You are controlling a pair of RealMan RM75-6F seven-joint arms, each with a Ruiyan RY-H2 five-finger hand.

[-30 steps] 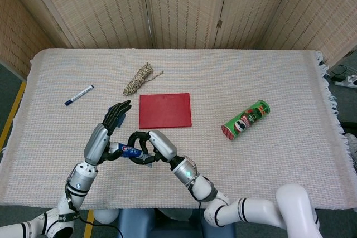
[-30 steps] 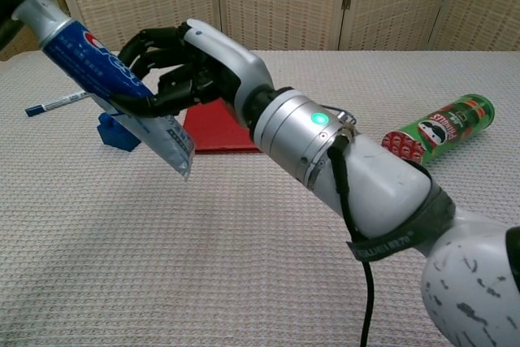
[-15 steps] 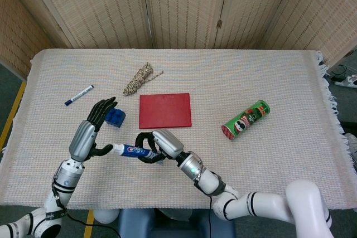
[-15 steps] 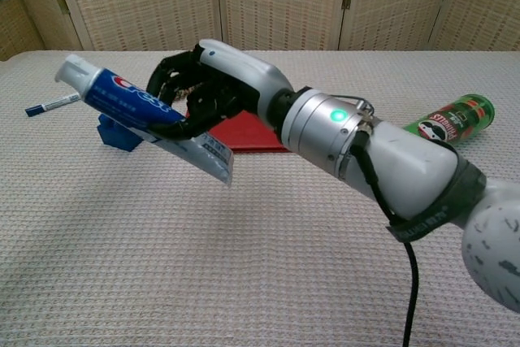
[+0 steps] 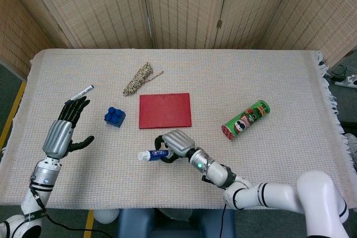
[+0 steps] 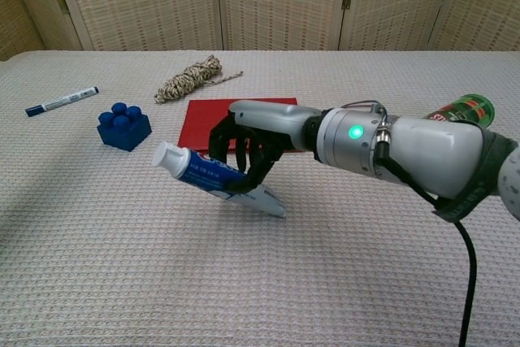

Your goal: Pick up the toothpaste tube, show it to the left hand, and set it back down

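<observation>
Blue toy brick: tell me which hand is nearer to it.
Left, narrowly. The left hand hovers open just beside the blue toy brick; the right hand, holding the toothpaste tube, sits on its other side.

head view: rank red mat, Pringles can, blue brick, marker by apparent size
1. red mat, clearly largest.
2. Pringles can.
3. blue brick and marker: too alike to rank; the marker is longer but thin, and partly hidden by the left hand.

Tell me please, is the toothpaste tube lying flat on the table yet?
No. The toothpaste tube is tilted, cap end raised, gripped by the right hand.
</observation>
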